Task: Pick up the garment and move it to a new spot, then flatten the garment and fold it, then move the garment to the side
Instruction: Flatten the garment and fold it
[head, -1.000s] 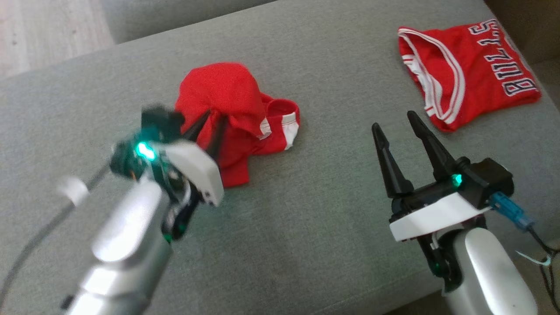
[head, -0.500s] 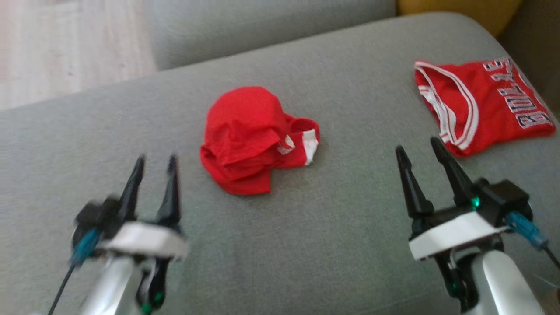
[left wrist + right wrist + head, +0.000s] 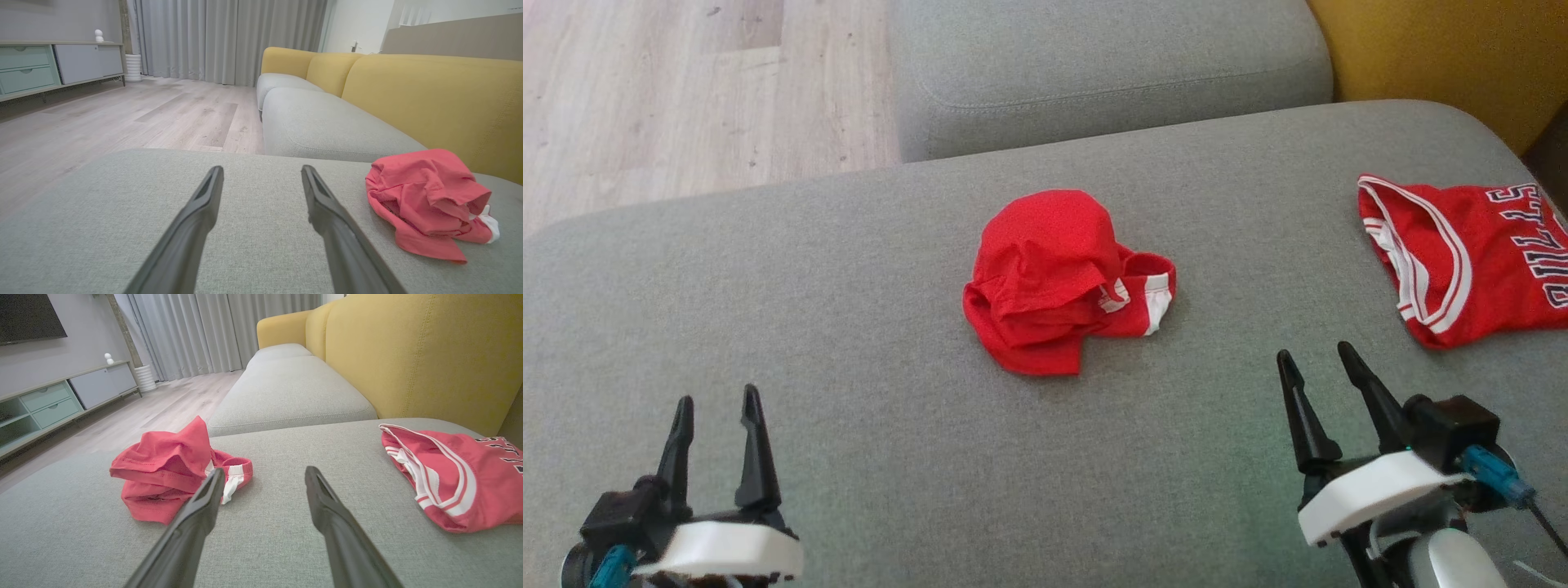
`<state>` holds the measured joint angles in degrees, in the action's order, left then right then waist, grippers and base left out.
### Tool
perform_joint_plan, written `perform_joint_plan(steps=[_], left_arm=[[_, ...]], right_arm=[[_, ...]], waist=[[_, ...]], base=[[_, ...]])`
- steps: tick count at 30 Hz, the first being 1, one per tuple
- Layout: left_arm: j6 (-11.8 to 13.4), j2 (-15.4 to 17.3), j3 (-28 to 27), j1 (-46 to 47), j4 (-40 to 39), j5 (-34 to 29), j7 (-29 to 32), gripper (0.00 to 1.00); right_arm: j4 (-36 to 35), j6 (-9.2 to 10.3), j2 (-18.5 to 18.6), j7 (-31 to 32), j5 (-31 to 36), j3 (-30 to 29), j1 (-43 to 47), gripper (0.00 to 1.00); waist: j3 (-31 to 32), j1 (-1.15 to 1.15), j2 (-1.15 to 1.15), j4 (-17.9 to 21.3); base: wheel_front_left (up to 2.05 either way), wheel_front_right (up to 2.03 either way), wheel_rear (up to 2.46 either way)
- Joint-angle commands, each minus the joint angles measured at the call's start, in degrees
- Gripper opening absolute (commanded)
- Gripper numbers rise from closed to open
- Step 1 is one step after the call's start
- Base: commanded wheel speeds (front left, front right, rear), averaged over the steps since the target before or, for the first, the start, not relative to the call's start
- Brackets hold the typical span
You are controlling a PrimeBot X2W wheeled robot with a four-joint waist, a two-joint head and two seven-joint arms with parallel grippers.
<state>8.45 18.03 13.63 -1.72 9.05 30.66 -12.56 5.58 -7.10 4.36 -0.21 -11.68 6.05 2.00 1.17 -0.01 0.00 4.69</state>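
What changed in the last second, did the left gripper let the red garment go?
Yes. The left gripper opened, released the crumpled red garment onto the grey cushion and drew back toward the robot. The right gripper stayed open; the lettered jersey stayed put.

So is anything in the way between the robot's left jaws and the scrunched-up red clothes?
Nothing visible. Bare grey fabric sofa cushion lies between the open left jaws and the crumpled red garment. The red Bulls jersey lies off to the right.

The right tool [image 3: 264, 471] gapes over the grey cushion [image 3: 286, 531] between a crumpled red garment [image 3: 163, 469] and seemingly a jersey [image 3: 453, 486].
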Motion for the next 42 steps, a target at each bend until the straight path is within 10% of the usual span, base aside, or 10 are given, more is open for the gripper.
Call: perform_joint_plan(steps=[1,22,39,40,41,42], left_arm=[[0.44,1.63,-2.43,2.28,-2.59,-0.53,0.04,1.0],[1.17,2.2,-1.26,2.97,-6.76,-0.3,2.17,1.0],[-2.46,0.0,3.16,13.78,-6.08,-1.92,0.92,1.0],[-2.56,-0.12,3.31,14.07,-5.73,-1.97,0.81,1.0],[-2.65,-0.24,3.44,14.29,-5.38,-1.99,0.7,1.0],[-2.74,-0.34,3.53,14.44,-5.04,-1.97,0.6,1.0]], right_arm=[[-1.79,-0.39,-0.07,-0.21,-0.18,1.01,-1.67,1.0],[1.49,-0.39,-0.25,5.1,-1.63,4.67,-11.92,1.0],[36.85,-0.39,-0.25,12.87,0.05,2.22,-37.88,1.0],[38.33,-0.39,-0.32,13.08,-0.52,2.67,-38.4,0.87],[39.38,-0.39,-0.39,12.99,-1.13,3.1,-38.84,0.0],[39.99,-0.39,-0.46,12.57,-1.84,3.49,-39.19,0.0]], waist=[[0.05,0.01,0.0,-0.15],[-3.63,0.01,0.0,-2.8],[-16.51,0.01,0.0,-12.37],[-16.56,0.01,0.0,-12.47],[-16.52,0.01,0.0,-12.53],[-16.36,0.01,0.0,-12.52]], base=[[0.0,0.0,0.0],[0.0,0.0,0.0],[0.0,0.0,0.0],[0.0,0.0,0.0],[0.0,0.0,0.0],[0.0,0.0,0.0]])
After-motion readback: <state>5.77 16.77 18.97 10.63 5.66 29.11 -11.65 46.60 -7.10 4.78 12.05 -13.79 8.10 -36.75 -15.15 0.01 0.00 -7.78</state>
